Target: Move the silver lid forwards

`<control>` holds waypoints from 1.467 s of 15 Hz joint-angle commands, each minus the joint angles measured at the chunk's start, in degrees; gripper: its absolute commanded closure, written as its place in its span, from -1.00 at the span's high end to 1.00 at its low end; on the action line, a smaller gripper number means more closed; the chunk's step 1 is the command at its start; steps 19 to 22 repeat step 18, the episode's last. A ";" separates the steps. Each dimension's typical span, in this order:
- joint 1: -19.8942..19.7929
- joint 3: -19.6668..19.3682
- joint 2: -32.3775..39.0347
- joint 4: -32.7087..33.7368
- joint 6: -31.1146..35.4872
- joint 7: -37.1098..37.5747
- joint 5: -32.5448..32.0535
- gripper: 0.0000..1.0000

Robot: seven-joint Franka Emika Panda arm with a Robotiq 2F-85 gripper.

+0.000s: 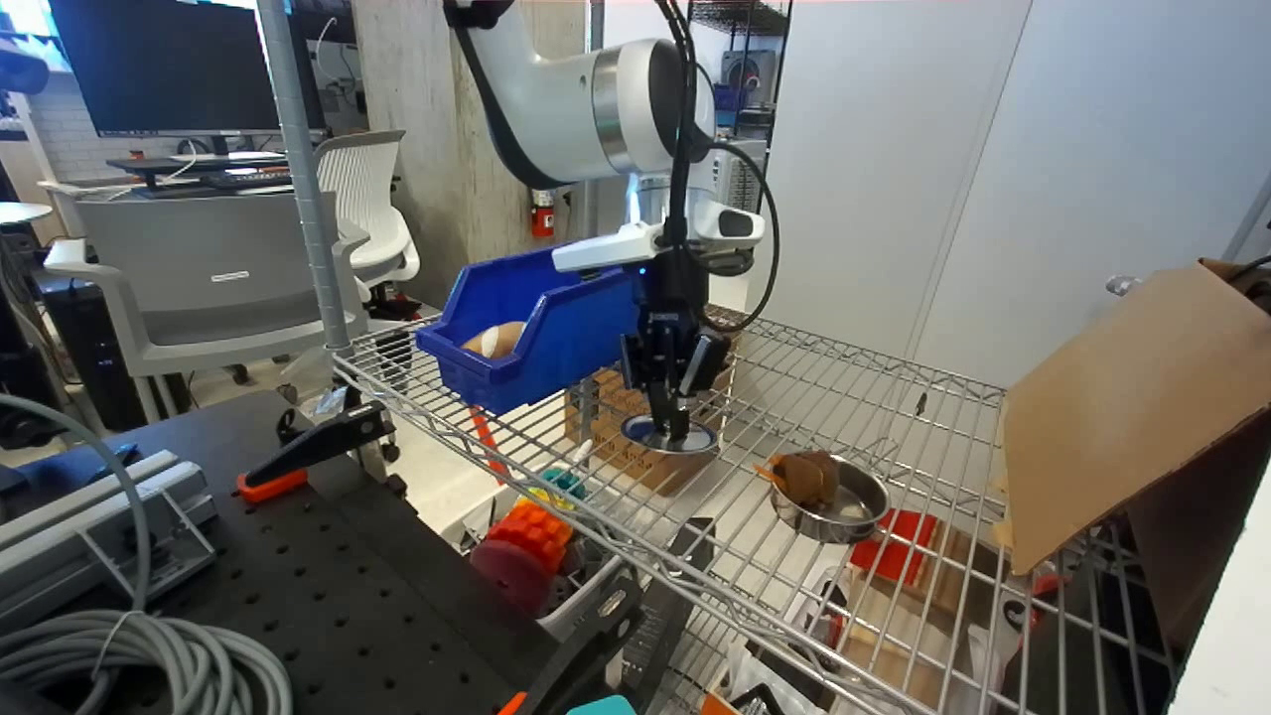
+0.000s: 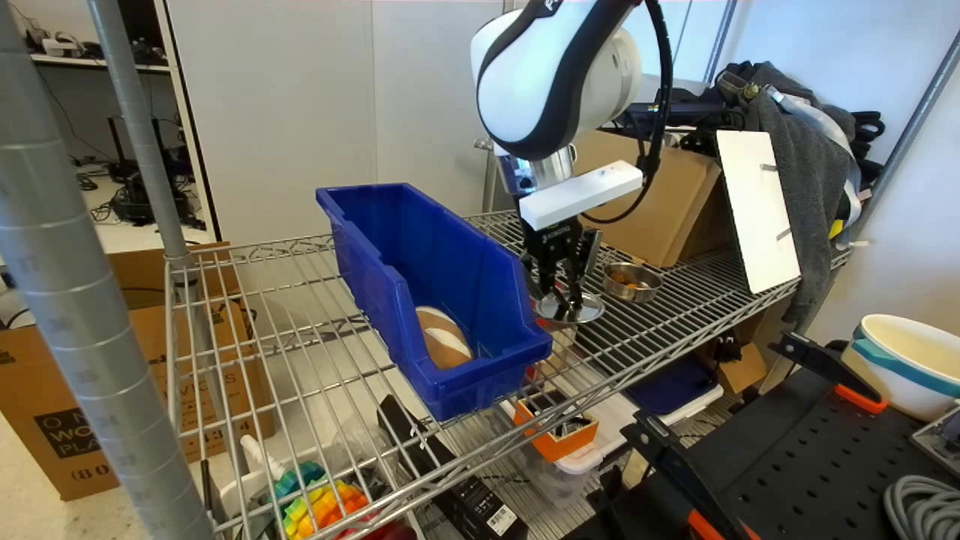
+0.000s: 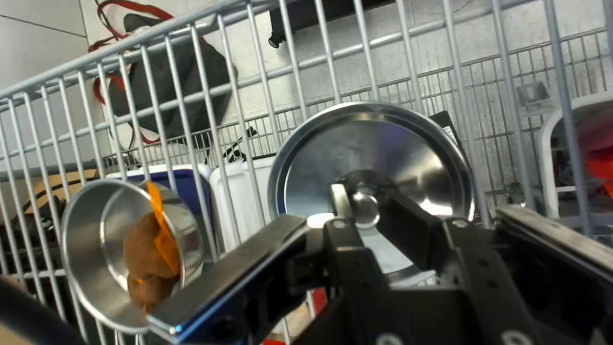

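Observation:
The silver lid (image 1: 698,437) is a shallow, shiny round disc with a small round knob at its centre. It also shows in an exterior view (image 2: 592,306) and fills the middle of the wrist view (image 3: 325,148). My gripper (image 3: 365,194) points down over it, and its two fingers close on both sides of the knob. The fingertips (image 2: 570,300) hide part of the lid's centre. The lid is roughly level. I cannot tell for certain whether its rim touches the wire shelf (image 1: 864,353) or hangs just above it.
A metal bowl (image 1: 832,521) holding a brown plush thing with orange stands near the lid, also in the wrist view (image 3: 84,249). A large blue bin (image 2: 487,386) with a brown-and-white ball (image 2: 442,337) stands on the other side. A cardboard box (image 1: 1122,397) is beyond the bowl.

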 commanded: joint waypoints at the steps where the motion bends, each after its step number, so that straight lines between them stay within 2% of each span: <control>1: 0.04 -0.14 -5.82 -13.10 12.33 3.58 0.43 -0.89; 3: 0.78 -1.43 -7.18 -17.27 19.42 5.63 0.22 -0.89; 4: 1.03 -1.97 -7.77 -19.00 22.13 6.21 0.31 -0.61; 5: 1.13 -2.27 -8.30 -20.51 24.19 6.33 0.67 -0.05; 6: 1.51 -2.87 -8.93 -21.91 26.05 6.68 0.65 -0.02; 11: 3.07 -4.52 -15.19 -28.01 27.92 5.34 0.30 0.66; 13: 1.80 -2.77 -20.06 -30.92 27.11 3.48 1.70 0.95; 14: 2.23 -3.64 -13.71 -26.04 27.02 4.81 1.08 0.59; 16: 2.00 -3.19 -17.22 -28.27 26.94 4.74 0.82 0.90; 17: 1.92 -3.12 -18.33 -29.07 26.92 4.67 0.73 0.96; 22: 1.87 -3.08 -18.89 -29.56 26.91 4.65 0.68 0.96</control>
